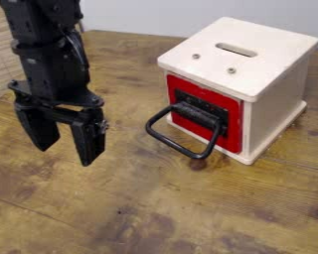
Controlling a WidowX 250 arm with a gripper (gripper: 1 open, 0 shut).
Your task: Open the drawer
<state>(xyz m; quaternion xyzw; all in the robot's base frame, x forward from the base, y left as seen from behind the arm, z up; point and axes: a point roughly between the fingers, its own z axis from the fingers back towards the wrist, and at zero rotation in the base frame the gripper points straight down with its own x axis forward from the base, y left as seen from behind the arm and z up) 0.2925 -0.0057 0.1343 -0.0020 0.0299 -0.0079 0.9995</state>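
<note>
Claw (65, 139) spread, nothing between its fingers, above the desk (115, 203). Drawer (206, 107) lies to its right in the camera view, in the cream box (278, 99); loop handle (186, 146) projects toward the claw side, well apart.

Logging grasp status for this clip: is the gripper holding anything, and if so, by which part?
Nothing is held; the gripper hangs open, apart from the drawer's black handle.
</note>
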